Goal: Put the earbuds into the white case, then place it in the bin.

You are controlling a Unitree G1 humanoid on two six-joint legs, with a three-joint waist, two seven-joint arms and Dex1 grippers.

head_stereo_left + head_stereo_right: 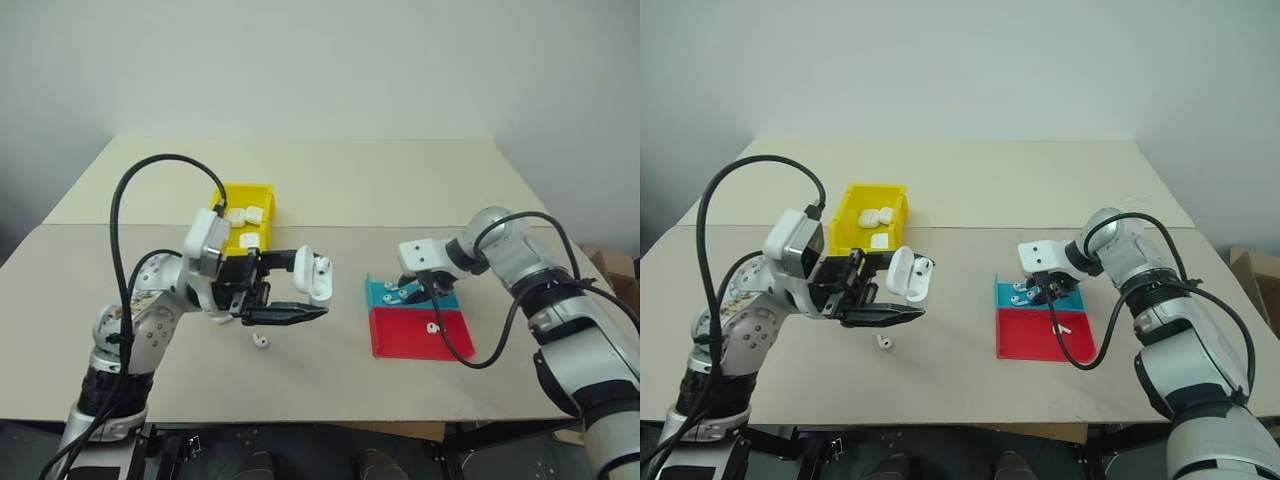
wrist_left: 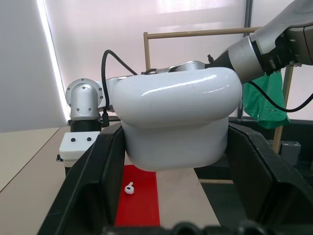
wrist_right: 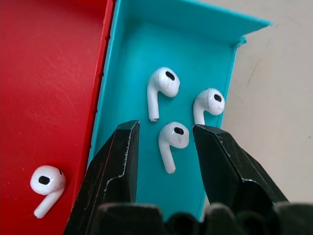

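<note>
Left eye view: the left gripper (image 1: 300,290) points sideways above the table, jaws wide, clamping the white case (image 1: 315,276). Right wrist view: the right gripper (image 3: 166,147), angled down, is half-open, an earbud (image 3: 172,139) lying loose between its fingertips.

A blue-and-red tray (image 1: 400,340) lies on the beige table (image 1: 330,190).

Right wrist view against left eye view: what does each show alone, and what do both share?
Right wrist view: three tiny glossy white earbuds in the tray's teal half, one lying untouched inside the open right claw. Left eye view: the left claw holding a small glossy white case, the yellow plastic bin with more cases, a loose earbud on the table. Shared: the flat blue-and-red tray, one earbud on its red half.
</note>
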